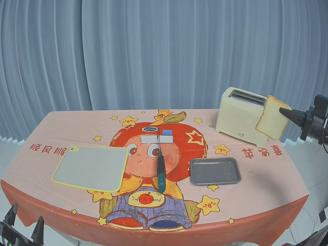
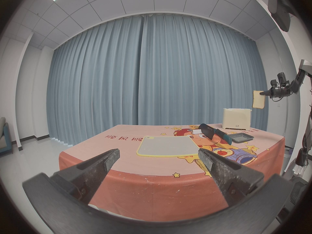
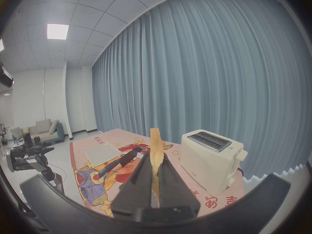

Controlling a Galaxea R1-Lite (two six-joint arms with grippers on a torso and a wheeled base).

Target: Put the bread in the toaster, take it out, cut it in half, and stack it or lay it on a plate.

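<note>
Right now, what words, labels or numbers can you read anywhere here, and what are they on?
Cloth, left and right edges: big red characters, too stylised to quote surely.
Cloth, oval label above the cartoon face: too small.
Cloth, apple badge: cursive script, too unclear to quote.
Toaster front: small mark, too small.
Knife blade: print, blurred.
No numbers.

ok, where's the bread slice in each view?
Head: bread at far right, in the air, covering the toaster's right edge.
Left wrist: bread small, in the air above the toaster, at the right gripper's tip.
Right wrist: bread edge-on, clamped between the fingers.
Shared landmark: the cream toaster.
</note>
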